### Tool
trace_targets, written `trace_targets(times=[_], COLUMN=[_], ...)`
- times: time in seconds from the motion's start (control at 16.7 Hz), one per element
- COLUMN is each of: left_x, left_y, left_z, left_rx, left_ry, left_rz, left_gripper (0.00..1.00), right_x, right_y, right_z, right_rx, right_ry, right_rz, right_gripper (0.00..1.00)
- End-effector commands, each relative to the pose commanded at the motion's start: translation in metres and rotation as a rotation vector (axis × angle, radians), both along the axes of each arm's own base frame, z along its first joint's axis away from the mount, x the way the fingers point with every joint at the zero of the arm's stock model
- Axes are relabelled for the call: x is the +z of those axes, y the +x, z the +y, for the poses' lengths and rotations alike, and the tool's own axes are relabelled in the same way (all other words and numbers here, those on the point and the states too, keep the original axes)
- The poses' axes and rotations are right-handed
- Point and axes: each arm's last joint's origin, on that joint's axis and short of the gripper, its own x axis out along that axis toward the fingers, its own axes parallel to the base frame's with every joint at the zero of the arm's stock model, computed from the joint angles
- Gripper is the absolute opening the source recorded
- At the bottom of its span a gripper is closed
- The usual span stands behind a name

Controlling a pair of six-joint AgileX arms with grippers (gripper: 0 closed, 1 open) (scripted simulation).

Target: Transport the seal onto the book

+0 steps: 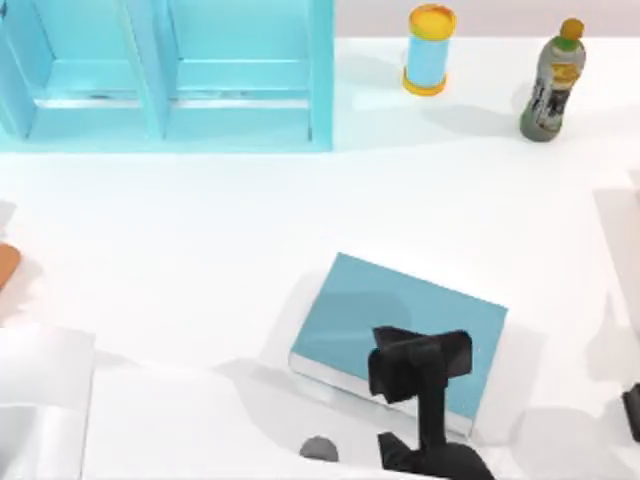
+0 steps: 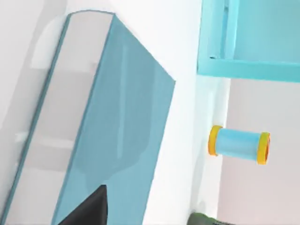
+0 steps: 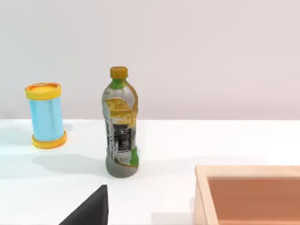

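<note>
The book [image 1: 400, 310] is a flat teal-blue hardcover with white page edges, lying slanted at the table's front middle. In the left wrist view the book [image 2: 122, 131] shows close up, its cover bare where it can be seen. My left gripper [image 1: 420, 362] hangs over the book's front part as a black block on an arm rising from the front edge. The seal is hidden. My right gripper [image 1: 632, 412] sits parked at the right edge of the table.
A light-blue shelf unit [image 1: 170, 70] stands at the back left. A yellow-capped blue cylinder [image 1: 430, 50] and a bottle [image 1: 552, 82] stand at the back right. A wooden box [image 3: 243, 174] lies near the right arm. An orange object [image 1: 5, 265] pokes in at the left edge.
</note>
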Motion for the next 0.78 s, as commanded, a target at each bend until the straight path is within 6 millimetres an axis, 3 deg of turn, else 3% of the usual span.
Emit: trace_targets(times=[0.18, 0.42, 0.6, 0.78], left_x=[0.031, 0.061, 0.071, 0.07], left_y=[0.033, 0.075, 0.095, 0.101], left_z=[0.027, 0.086, 0.142, 0.197], left_rx=[-0.023, -0.156, -0.334, -0.545], left_ry=[0.017, 0.07, 0.133, 0.238], left_rz=[0.142, 0.328, 0.404, 0.385], left_gripper=[1.0, 1.0, 1.0, 1.0], right_x=[0.0, 0.0, 0.0, 0.0], right_y=[0.0, 0.0, 0.0, 0.0], right_z=[0.0, 0.0, 0.0, 0.0], right_rx=[0.0, 0.0, 0.0, 0.0], right_ry=[0.0, 0.0, 0.0, 0.0], right_rz=[0.0, 0.0, 0.0, 0.0], right_gripper=[1.0, 1.0, 1.0, 1.0])
